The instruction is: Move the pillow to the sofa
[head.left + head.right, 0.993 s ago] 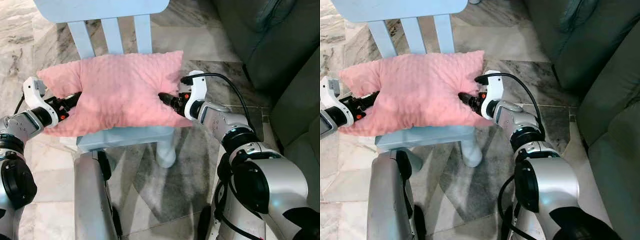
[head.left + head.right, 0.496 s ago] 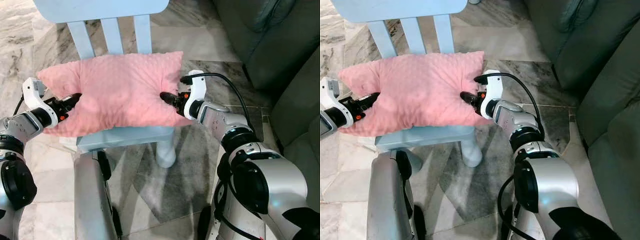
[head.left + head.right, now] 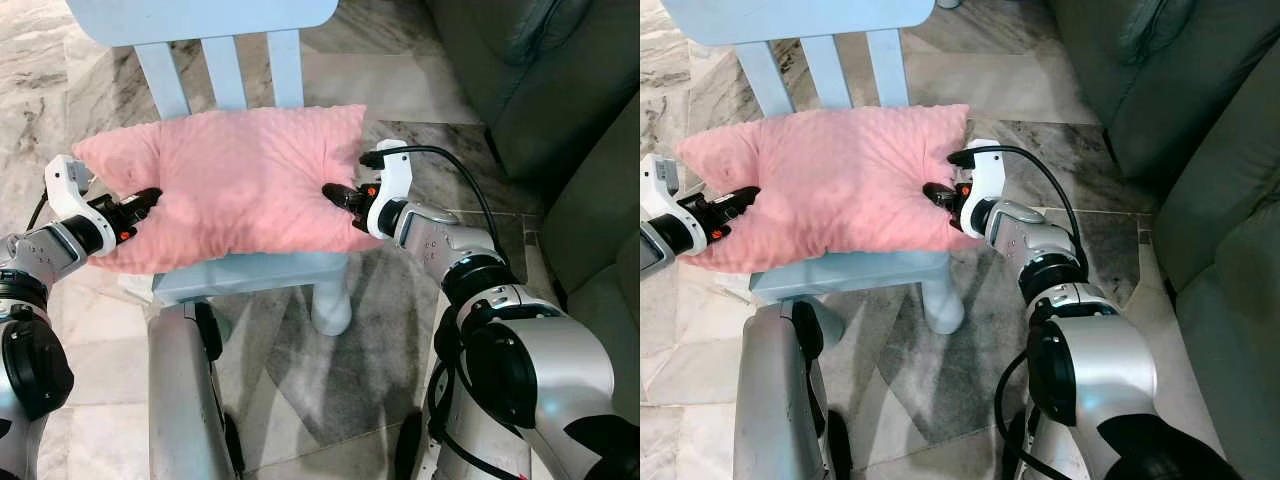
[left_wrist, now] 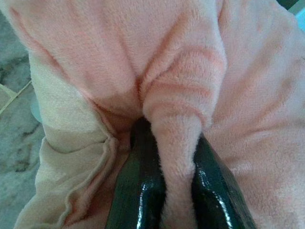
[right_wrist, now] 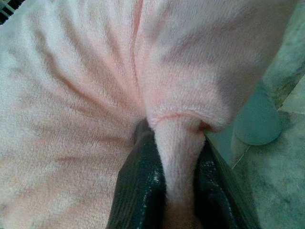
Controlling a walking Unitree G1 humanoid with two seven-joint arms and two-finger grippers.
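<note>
The fuzzy pink rectangular pillow [image 3: 235,180] lies on the seat of a pale blue plastic chair [image 3: 250,270]. The left gripper [image 3: 150,195] pinches a fold at one end; the right gripper [image 3: 330,192] clamps the opposite end. The dark green sofa [image 3: 560,110] stands beyond the right gripper.

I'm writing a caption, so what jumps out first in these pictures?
A big pink pillow lies across the seat of a pale blue chair. The left gripper and the right gripper each pinch a fold of the pillow at opposite ends. A dark green sofa stands to the right.
</note>
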